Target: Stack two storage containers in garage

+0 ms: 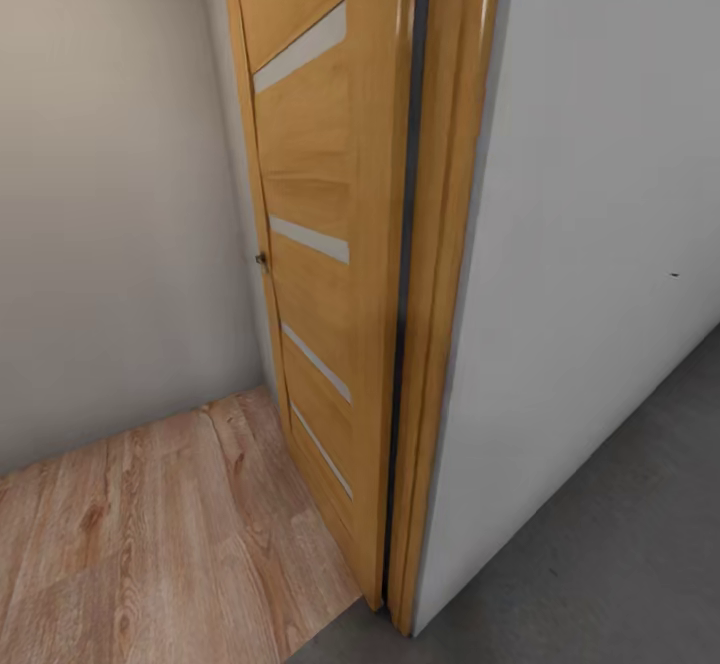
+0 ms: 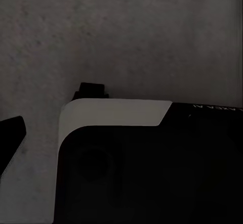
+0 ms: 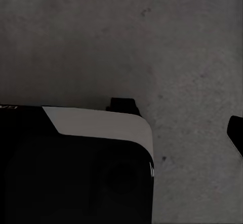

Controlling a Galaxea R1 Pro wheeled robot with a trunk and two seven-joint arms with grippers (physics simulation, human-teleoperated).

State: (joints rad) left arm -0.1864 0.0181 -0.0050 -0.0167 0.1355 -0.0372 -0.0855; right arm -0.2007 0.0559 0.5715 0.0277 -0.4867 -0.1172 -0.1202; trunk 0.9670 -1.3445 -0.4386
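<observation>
Head view: wooden door (image 1: 330, 274) ajar; concrete floor (image 1: 600, 564) beside.

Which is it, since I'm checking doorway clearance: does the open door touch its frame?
Apart. Head view shows a dark slit between door and frame, top to bottom.

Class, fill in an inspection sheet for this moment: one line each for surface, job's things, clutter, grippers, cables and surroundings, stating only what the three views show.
Surface: grey concrete floor meets a light wood-plank floor at a doorway.
Job's things: nothing seen.
Clutter: nothing seen.
Grippers: dark finger parts at the edges of both wrist views over speckled grey concrete; open or shut cannot be told.
Cables: nothing seen.
Surroundings: orange wooden door with pale slanted strips, standing open beside its frame; white wall on the concrete side, cream wall on the wood side.
</observation>
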